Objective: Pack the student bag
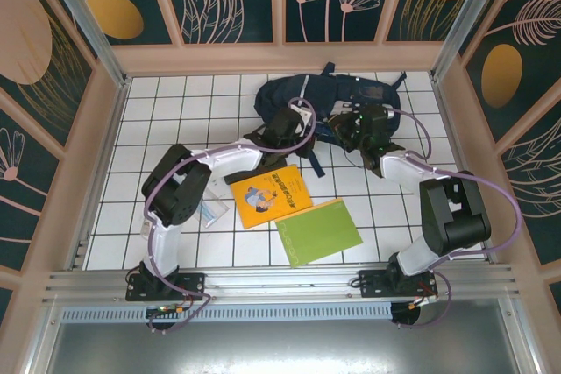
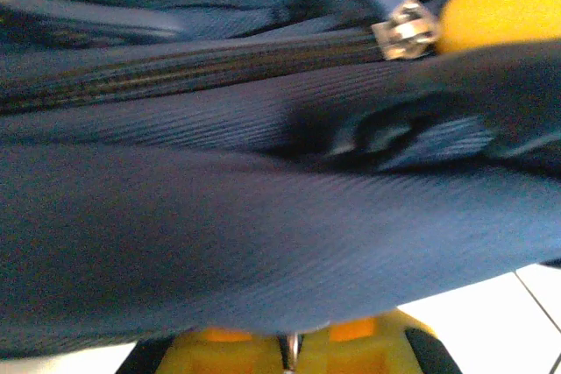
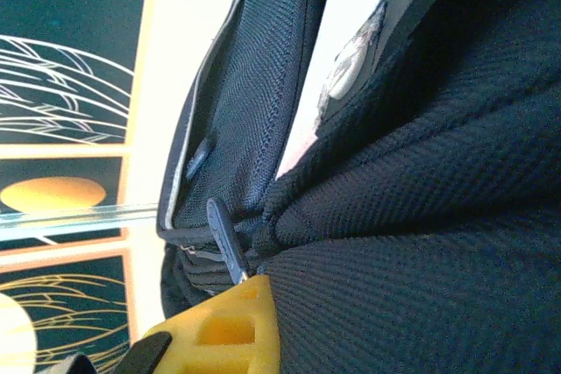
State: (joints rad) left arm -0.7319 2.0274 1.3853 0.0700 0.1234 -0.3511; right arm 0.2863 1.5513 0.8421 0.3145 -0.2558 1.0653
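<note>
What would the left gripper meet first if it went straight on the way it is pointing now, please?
The student bag: the left gripper, shut, has its tips against the navy fabric beside the closed zipper, so it would likely push deeper into that cloth; what lies behind is hidden.

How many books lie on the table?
2: a yellow book in the middle, and a green book beside it, nearer the front edge. More may hide inside the backpack.
</note>
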